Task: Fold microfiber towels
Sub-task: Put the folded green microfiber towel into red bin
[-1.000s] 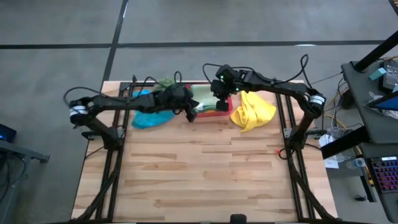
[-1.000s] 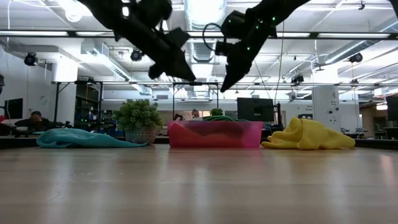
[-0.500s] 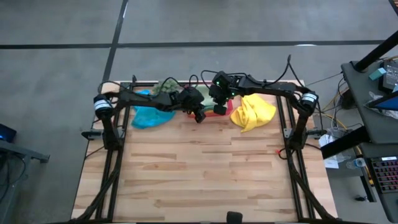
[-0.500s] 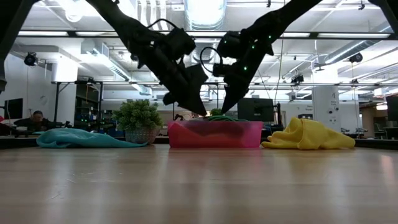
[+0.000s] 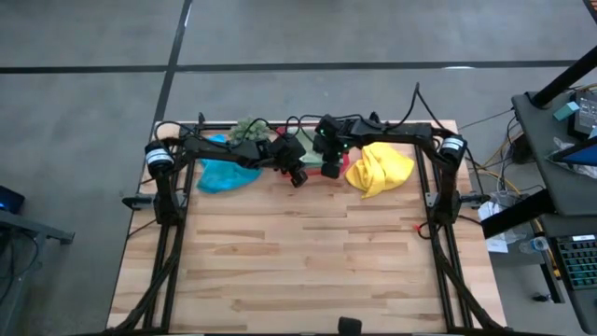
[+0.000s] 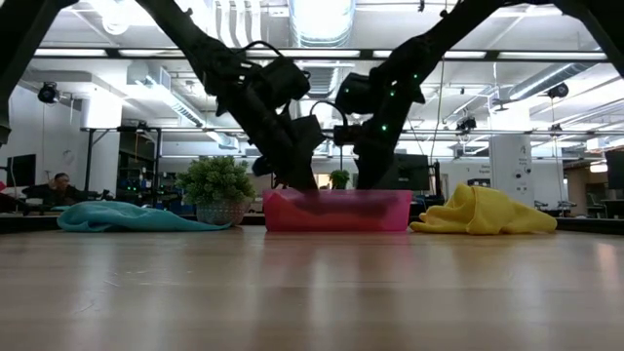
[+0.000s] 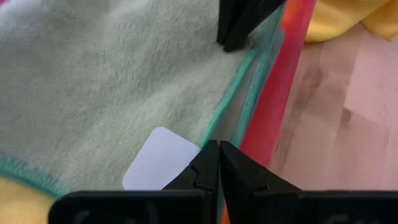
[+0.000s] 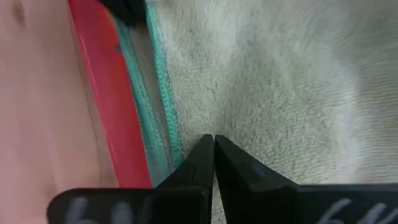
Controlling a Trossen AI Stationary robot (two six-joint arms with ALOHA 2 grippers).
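A light green towel (image 7: 106,81) with a teal hem lies in the pink tray (image 6: 336,210) at the table's far middle, a white label (image 7: 158,155) on it. My left gripper (image 7: 217,149) is shut, its tips at the towel's hem beside the tray's wall (image 7: 280,93). My right gripper (image 8: 213,142) is shut too, tips at the same hem (image 8: 163,93) farther along. Left of the tray a teal towel (image 5: 224,174) lies bunched, and right of it a yellow towel (image 5: 378,168) does too. Both arms (image 5: 298,176) (image 5: 330,171) slant down into the tray. My left gripper's shut tips stand at the green towel's hemmed edge (image 7: 208,134), slanting down from the table's left; whether they touch it I cannot tell. My right gripper's shut tips stand just inside the hem (image 8: 186,146), slanting down from the right; touch cannot be told either.
A small potted plant (image 6: 216,190) stands at the far edge between the teal towel and the tray. The near two thirds of the wooden table (image 5: 308,261) hold nothing. Beyond the table lies a room with desks and a seated person (image 6: 54,185).
Both grippers have come down from above the tray until their tips reach its rim, tipping more steeply downward. Both have stayed shut. The towels have not moved.
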